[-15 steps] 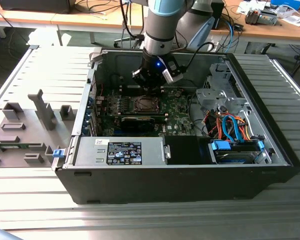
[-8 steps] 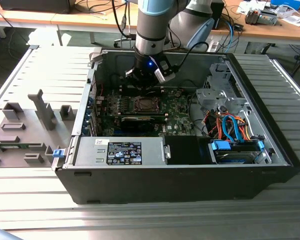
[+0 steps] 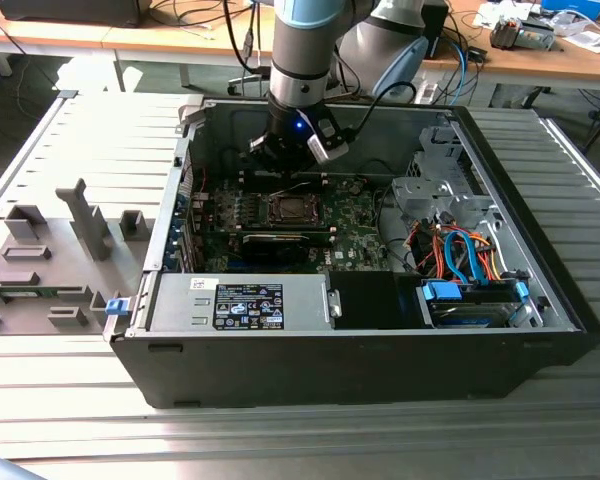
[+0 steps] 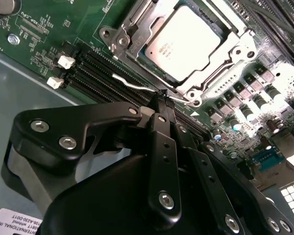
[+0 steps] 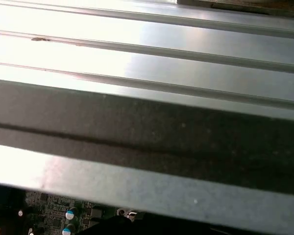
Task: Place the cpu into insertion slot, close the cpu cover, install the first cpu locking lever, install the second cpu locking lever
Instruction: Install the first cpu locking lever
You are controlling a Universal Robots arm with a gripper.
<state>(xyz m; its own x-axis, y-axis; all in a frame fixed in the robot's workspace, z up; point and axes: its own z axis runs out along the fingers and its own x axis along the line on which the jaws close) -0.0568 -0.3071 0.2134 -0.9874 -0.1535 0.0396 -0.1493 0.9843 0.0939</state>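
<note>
The cpu (image 4: 188, 41), a dull silver square chip, lies flat in the insertion slot (image 3: 292, 208) on the green board inside the open computer case (image 3: 380, 340). The silver cpu cover (image 4: 132, 29) lies down around the chip and frames it. A thin wire locking lever (image 4: 130, 83) runs along one edge of the socket. My gripper (image 4: 162, 98) is shut, and its black fingertips meet right at this lever wire, beside the socket's corner. In the exterior view the gripper (image 3: 283, 168) hangs low inside the case, just behind the socket.
Long black slots (image 4: 98, 73) run beside the socket, under the gripper. A power supply (image 3: 245, 300) fills the case's front. A drive cage with orange and blue cables (image 3: 460, 255) stands at the exterior view's right. A grey fixture tray (image 3: 50, 260) lies outside the case. The case wall (image 5: 147, 132) is close by.
</note>
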